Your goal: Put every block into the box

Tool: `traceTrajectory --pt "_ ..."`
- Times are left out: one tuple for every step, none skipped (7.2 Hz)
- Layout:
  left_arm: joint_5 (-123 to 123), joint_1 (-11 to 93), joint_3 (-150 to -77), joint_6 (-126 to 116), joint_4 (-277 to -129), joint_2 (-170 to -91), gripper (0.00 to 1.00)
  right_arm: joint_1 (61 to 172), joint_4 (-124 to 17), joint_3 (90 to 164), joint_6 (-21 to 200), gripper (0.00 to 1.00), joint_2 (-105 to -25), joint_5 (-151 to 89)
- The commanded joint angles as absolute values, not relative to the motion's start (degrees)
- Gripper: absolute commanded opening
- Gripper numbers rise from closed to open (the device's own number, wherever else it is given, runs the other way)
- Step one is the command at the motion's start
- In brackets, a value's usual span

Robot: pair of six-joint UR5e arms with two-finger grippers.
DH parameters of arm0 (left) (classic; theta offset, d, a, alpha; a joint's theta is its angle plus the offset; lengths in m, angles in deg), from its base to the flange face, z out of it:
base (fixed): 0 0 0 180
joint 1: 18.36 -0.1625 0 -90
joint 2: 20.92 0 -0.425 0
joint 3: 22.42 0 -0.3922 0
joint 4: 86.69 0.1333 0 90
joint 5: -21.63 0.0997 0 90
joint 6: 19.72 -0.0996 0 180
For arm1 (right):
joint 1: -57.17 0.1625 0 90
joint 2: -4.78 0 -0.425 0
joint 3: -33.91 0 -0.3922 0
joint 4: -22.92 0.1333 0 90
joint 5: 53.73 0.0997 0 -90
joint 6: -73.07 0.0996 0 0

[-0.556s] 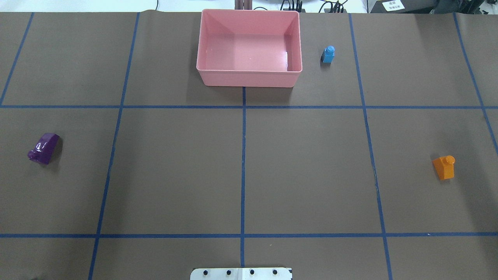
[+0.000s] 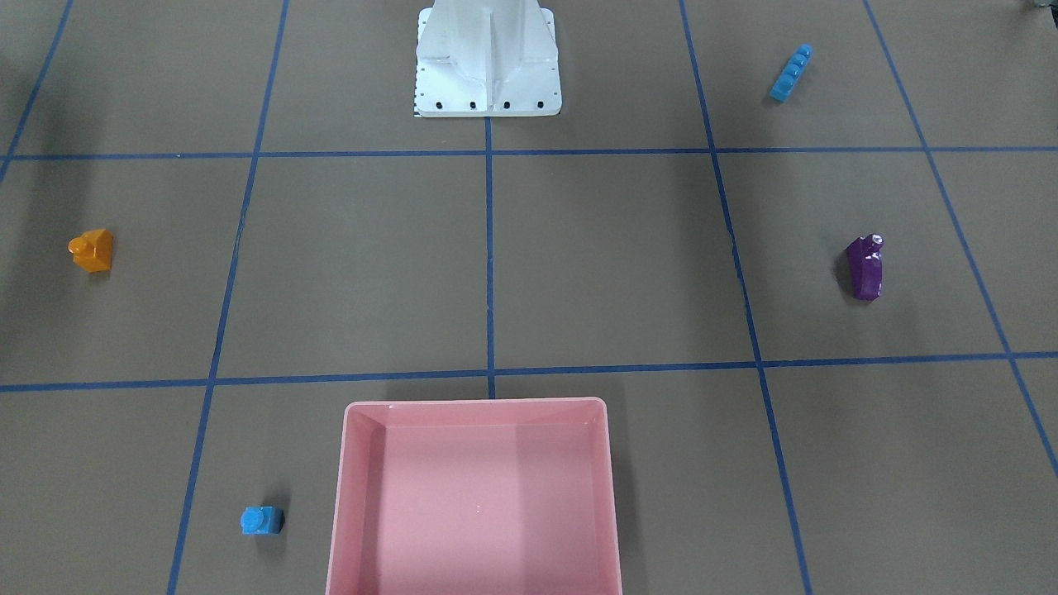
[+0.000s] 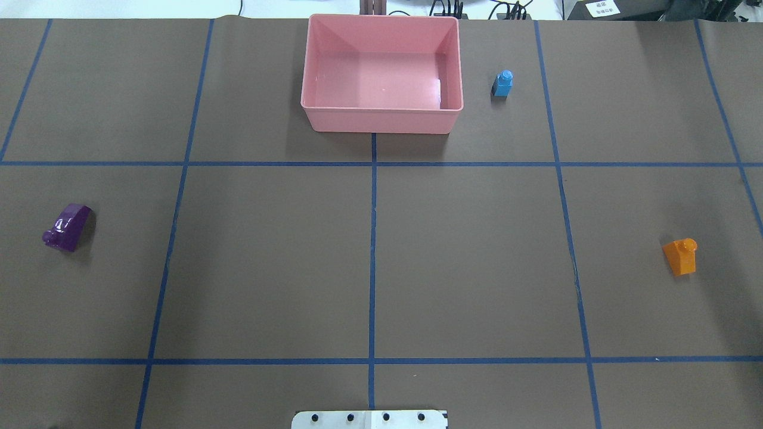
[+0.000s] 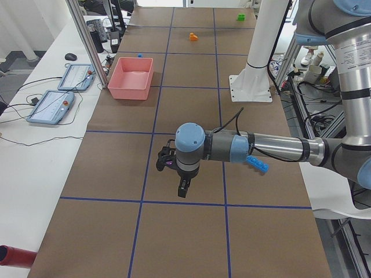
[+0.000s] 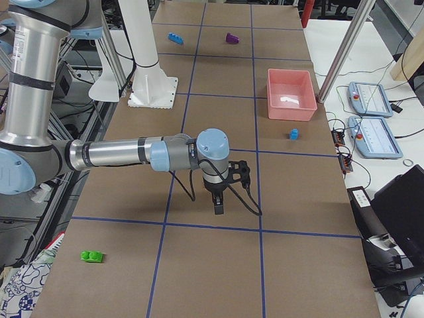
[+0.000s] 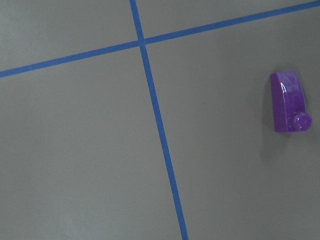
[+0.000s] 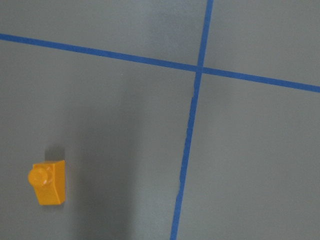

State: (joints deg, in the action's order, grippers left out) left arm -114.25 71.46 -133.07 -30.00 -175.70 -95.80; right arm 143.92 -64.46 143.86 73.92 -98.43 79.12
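I can read no text from here. One white label (image 3: 601, 8) at the overhead view's top edge carries print. It is too small for me to make out.

Five blocks were out on the table (image 3: 268, 268): one orange block (image 3: 679, 256), one purple block (image 3: 67, 226), one green block (image 5: 91, 256) and two blue ones, a small blue block (image 3: 503, 83) and a long blue block (image 2: 791, 74). There was one pink box (image 3: 381, 119), one white base (image 2: 488, 91), and two robot arms, the left arm (image 4: 278, 147) and the right arm (image 5: 112, 154). Beside the table sat what looked like two control tablets (image 5: 371, 99), small in the side views, and one red tube (image 4: 14, 255).
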Motion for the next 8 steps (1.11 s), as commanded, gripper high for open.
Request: traceTrajectory --pt "-114.3 71.5 -133.3 -29.9 -175.8 -95.7 1.00 136.8 -54.8 143.9 87.7 1.00 -98.4 79.2" --pt "-114.1 71.5 -132.9 -29.9 -176.0 -95.7 1.00 133.3 -51.6 144.0 93.0 1.00 -98.3 79.2" --pt "-114.0 71.5 -132.7 -29.9 -176.1 -95.8 1.00 128.0 -49.3 143.9 98.6 1.00 -96.6 78.6" --pt "-114.1 71.5 -132.8 -29.9 -176.2 -95.8 1.00 124.4 -48.8 143.3 102.2 1.00 -94.0 78.2" --pt "-114.1 71.4 -132.7 -29.9 -176.2 -95.9 1.00 121.7 -48.7 142.3 103.3 1.00 -92.5 77.5" --pt "-114.1 71.4 -132.7 -29.9 -176.3 -95.9 1.00 117.5 -48.5 142.2 106.4 1.00 -92.4 73.7" --pt "-114.2 71.4 -132.8 -29.9 -176.3 -95.9 1.00 113.9 -48.0 141.7 108.7 1.00 -91.8 68.7" --pt "-114.1 71.4 -132.7 -29.9 -176.3 -95.9 1.00 112.2 -47.5 140.0 109.2 1.00 -91.8 67.4"
